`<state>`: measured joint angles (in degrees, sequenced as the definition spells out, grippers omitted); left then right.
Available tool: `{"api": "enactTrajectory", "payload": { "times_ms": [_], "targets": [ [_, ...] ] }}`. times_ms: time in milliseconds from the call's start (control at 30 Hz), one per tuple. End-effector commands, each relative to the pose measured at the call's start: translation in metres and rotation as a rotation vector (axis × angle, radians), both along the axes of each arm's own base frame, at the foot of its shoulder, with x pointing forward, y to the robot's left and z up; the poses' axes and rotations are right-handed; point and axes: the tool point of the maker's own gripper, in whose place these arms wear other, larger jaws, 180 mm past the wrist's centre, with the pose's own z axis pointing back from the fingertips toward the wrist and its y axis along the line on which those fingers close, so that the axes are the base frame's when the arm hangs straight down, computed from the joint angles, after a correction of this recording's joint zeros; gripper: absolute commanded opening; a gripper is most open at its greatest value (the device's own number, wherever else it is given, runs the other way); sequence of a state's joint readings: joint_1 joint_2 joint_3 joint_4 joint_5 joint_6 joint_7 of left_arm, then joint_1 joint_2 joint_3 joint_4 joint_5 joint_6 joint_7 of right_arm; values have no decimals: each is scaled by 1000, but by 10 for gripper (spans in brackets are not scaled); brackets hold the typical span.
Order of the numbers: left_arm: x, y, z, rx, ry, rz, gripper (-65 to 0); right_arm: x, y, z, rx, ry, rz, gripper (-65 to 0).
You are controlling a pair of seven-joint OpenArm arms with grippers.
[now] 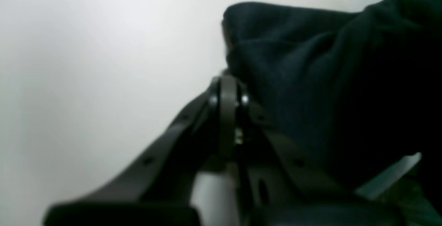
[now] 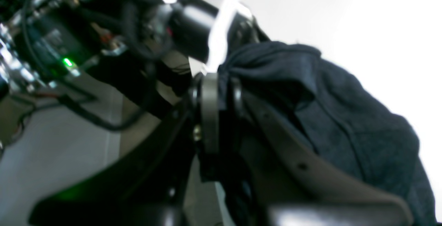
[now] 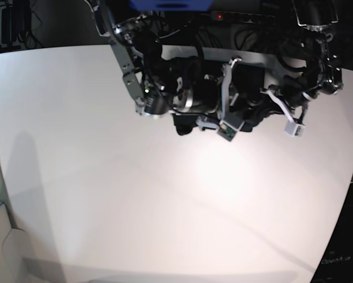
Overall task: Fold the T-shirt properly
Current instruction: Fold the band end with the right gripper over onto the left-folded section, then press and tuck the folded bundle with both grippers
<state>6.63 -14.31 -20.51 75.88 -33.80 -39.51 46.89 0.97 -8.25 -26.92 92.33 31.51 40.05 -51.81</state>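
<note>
The black T-shirt (image 3: 185,125) hangs bunched between my two arms near the table's far edge in the base view, mostly hidden by them. In the left wrist view my left gripper (image 1: 228,81) is shut, and a thick fold of the T-shirt (image 1: 310,74) rises from its fingertips to the right. In the right wrist view my right gripper (image 2: 219,81) is shut on a gathered edge of the T-shirt (image 2: 345,122), and the cloth drapes away over the right finger. Both wrist views are blurred.
The white table (image 3: 135,206) fills the base view in front of the arms. Cables and electronics (image 3: 247,23) crowd its far edge. A board with a green light (image 2: 67,62) sits left of my right gripper. The table's rounded edges run down the left and right sides.
</note>
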Motion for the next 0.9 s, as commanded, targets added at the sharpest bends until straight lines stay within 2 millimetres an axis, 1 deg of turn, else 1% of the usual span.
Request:
{"api": "enactTrajectory", "payload": {
  "times_ms": [0, 100, 167, 233, 300, 367, 467, 567, 633, 767, 867],
  "targets": [
    [3, 2, 2, 17, -8, -12, -650, 6, 7, 20, 68, -27, -7, -650],
    [3, -2, -1, 29, 0, -21, -650, 10, 7, 24, 68, -44, -7, -650],
    [1, -2, -3, 32, 6, -22, -650, 10, 7, 24, 68, -43, -4, -650],
    [-1, -2, -4, 33, 10, -23, -650, 6, 11, 30, 98, -32, 11, -650],
    [0, -2, -3, 33, 7, -25, -650, 11, 14, 44, 148, -41, 20, -650],
    [2, -2, -2, 33, 3, -25, -650, 14, 17, 53, 199, -19, 31, -650],
    [3, -2, -1, 29, 0, -24, -650, 8, 24, 54, 227, 15, 65, -650],
    [-1, -1, -3, 33, 18, -26, -650, -2, 35, 52, 228, 21, 110, -650],
    [-1, -1, -3, 39, 25, -34, -650, -3, 39, 54, 250, 26, 108, -650],
    [0, -2, 3, 48, 10, -41, -650, -4, 39, 51, 257, 41, 101, -650],
    [4, -2, 11, 57, -17, -49, -650, -5, 39, 50, 252, 42, 104, -650]
  ]
}}
